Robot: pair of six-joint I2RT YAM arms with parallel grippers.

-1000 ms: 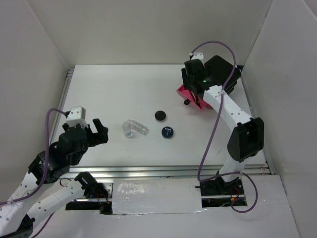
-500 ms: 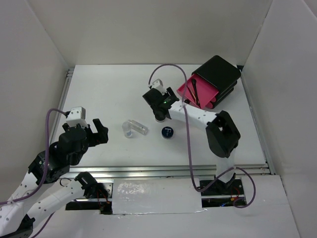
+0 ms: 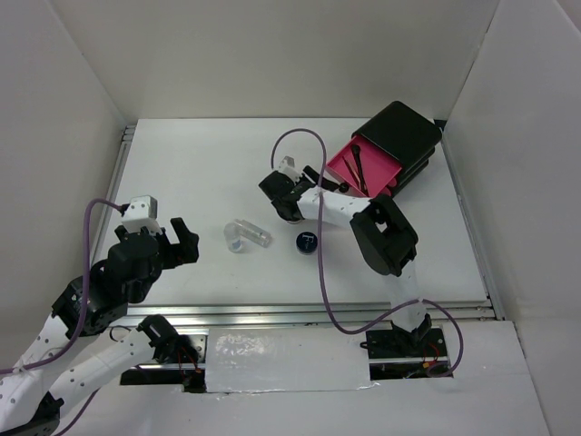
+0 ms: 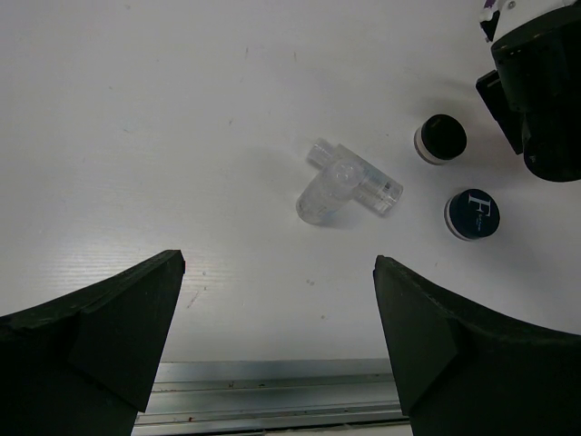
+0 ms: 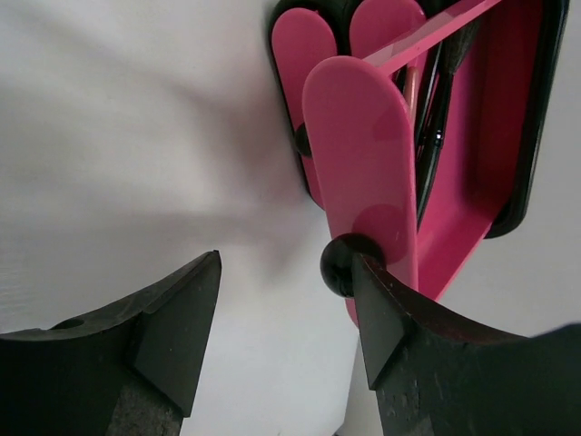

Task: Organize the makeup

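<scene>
The task was judged partly done. One drawer point(image 3: 388, 171) of the box point(image 3: 404, 127) was pulled out, and thin brushes point(image 3: 356, 169) were laid in it. An orange-tipped stick seemed to be among them, though the wrist view was too close for that to be told surely. Four pieces were not yet put away, all on the table point(image 3: 200, 154) left of the box and nearer the arms. The black compact point(image 4: 440, 138) lay closest to the box, the blue compact point(image 4: 472, 213) a little farther from it, and the two clear vials point(image 4: 348, 182) farthest left. The right gripper point(image 3: 289, 200) was held low at the knob of the pulled-out drawer. Its fingers were seen parted with the drawer's knob close to the right one, so nothing was gripped. The left gripper point(image 4: 280, 265) was held wide apart and empty, well left of the box, pointed toward the vials. The open drawer was judged the thing being worked on, with both compacts and the vials left after it.
</scene>
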